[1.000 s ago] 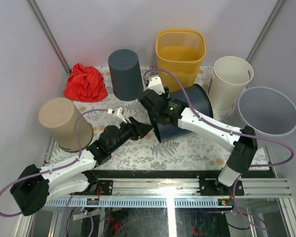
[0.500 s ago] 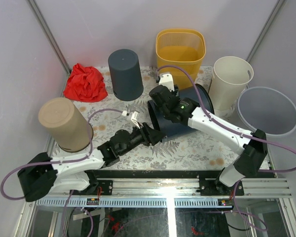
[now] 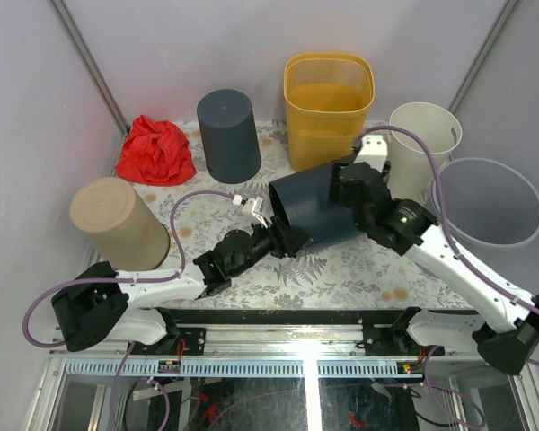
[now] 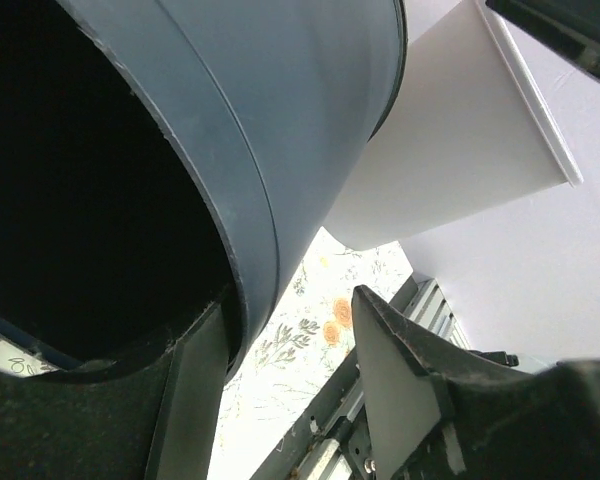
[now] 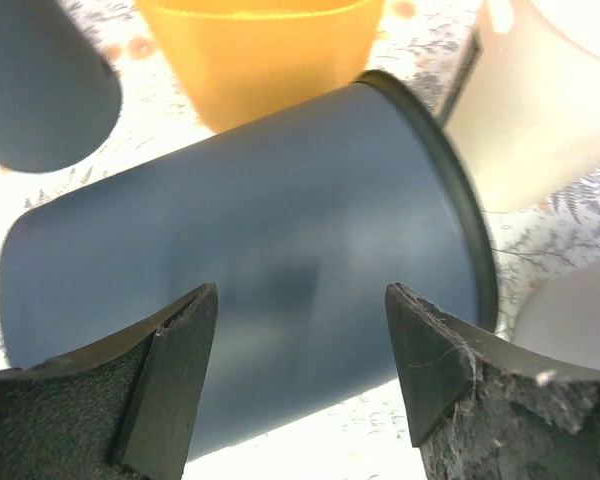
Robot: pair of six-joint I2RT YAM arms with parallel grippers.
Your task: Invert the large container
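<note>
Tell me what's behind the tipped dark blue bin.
The yellow basket and the white bin stand behind the dark blue bin. It hides parts of their bases and the tabletop between.

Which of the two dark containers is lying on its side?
The navy container at the centre, its mouth toward the left pincer. The dark grey container behind stands upright, closed base up.

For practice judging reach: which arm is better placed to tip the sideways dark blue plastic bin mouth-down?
Probably left: the left gripper straddles the rim of the dark blue plastic bin; the right gripper hangs open over its wall.
</note>
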